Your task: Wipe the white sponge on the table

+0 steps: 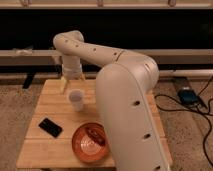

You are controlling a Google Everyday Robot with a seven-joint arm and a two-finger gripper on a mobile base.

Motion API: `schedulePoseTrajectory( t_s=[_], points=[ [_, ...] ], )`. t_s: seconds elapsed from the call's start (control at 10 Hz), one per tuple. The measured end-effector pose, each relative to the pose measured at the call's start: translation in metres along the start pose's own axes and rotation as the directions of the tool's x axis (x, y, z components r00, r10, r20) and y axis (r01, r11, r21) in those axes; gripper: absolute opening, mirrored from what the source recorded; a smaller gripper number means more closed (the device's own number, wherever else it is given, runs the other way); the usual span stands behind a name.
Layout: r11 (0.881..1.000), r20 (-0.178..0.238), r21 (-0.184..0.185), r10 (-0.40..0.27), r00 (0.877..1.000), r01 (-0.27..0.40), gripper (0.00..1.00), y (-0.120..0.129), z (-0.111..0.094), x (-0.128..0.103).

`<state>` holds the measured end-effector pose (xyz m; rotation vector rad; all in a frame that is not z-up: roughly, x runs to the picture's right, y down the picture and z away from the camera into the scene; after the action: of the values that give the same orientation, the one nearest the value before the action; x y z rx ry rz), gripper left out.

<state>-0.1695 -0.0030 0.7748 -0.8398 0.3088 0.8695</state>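
The table (46, 106) has a light wooden plank top and stands in the middle of the camera view. My gripper (72, 85) points down over the table's back edge, just behind a translucent white plastic cup (76, 99). The white sponge does not show; it may be hidden by the gripper or the cup. My large white arm (129, 107) reaches over the right half of the table and covers that part of the top.
A black phone (50, 127) lies at the front left of the table. An orange-red bowl (90, 142) with something dark in it sits at the front middle. A wall rail runs behind the table. Cables and a dark box (187, 95) lie on the floor at right.
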Motion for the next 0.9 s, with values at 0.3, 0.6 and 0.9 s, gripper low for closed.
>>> schedulePoseTrajectory(
  t_s=[0.3, 0.6, 0.9],
  points=[
    [1.000, -0.001, 0.000, 0.000, 1.000, 0.000, 0.80, 0.000, 0.000, 0.000],
    [0.999, 0.000, 0.035, -0.017, 1.000, 0.017, 0.80, 0.004, 0.002, 0.014],
    [0.996, -0.004, 0.084, -0.005, 1.000, 0.005, 0.80, 0.011, 0.014, 0.080]
  ],
)
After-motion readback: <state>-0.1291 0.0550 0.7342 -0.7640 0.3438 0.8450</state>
